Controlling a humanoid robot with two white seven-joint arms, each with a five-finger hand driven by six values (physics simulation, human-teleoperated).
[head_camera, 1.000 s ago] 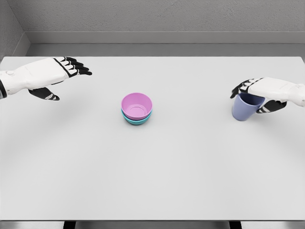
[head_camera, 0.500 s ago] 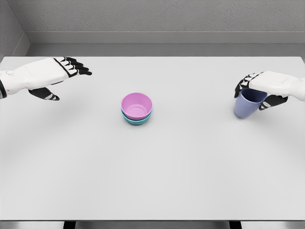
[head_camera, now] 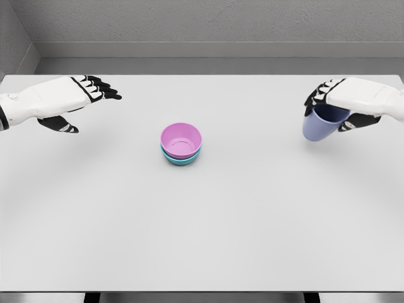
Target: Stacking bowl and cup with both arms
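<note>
- Two bowls nested mid-desk, head view: pink bowl [head_camera: 181, 138] sits inside teal bowl [head_camera: 180, 158]; only the teal rim and lower wall show under the pink one.
- Both bowls round, smooth, matte plastic look, plain colour, no pattern.
- Pink bowl's inside is open to the camera, shallow curved wall, flat small bottom.
- Desk [head_camera: 202, 221] is a flat, pale grey-white slab, smooth, no marks; a dark edge runs along the bottom of the view.
- Right hand [head_camera: 344, 104] at the right edge: white hard-shell back, black jointed fingers [head_camera: 315, 99] curled round the rim of the blue cup [head_camera: 320, 124].
- Cup is a periwinkle blue tapered cylinder, smooth matte, tilted, open mouth up under the palm, rounded base lower left.
- Cannot tell whether the cup's base touches the desk; faint soft shadow below it.
- Cup is well apart from the bowls, to their right and a bit farther back.
- Left hand [head_camera: 79, 101] at the left, above the desk, holding nothing: fingers straight and pressed side by side, pointing right, thumb [head_camera: 62, 125] hanging below.
- Left forearm white, glossy, boxy segments; black fingertip sections.
- Grey rough-textured wall [head_camera: 202, 22] behind the desk, with a darker floor strip at its base.
</note>
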